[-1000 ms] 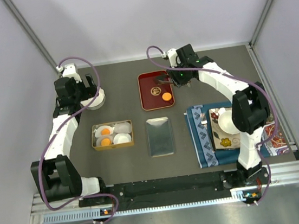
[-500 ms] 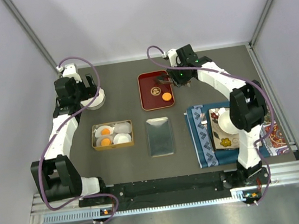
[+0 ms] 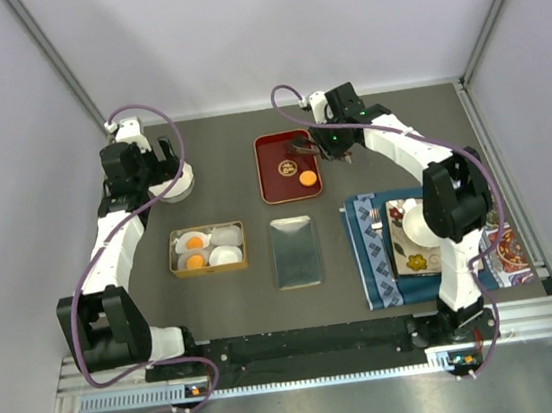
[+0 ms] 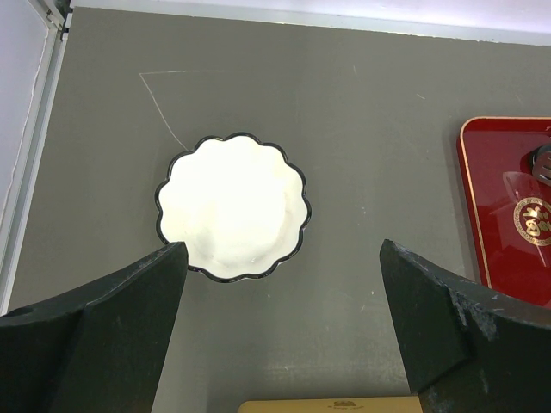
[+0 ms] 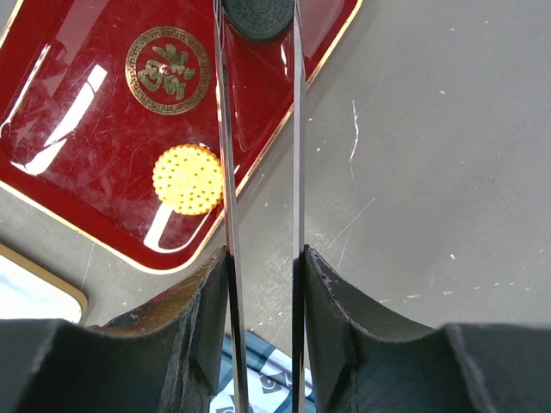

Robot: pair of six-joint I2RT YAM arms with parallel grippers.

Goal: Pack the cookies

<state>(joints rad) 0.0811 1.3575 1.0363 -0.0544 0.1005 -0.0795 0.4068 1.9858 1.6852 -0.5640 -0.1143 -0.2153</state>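
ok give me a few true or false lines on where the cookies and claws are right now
1. An orange cookie lies on the red tray. True.
2. The left claw is shut on the white fluted dish. False: it is open above the dish, holding nothing.
3. The right claw holds tongs whose tips flank the black cookie. True.
4. The gold box holds four orange cookies. False: only two boxed cookies show there.
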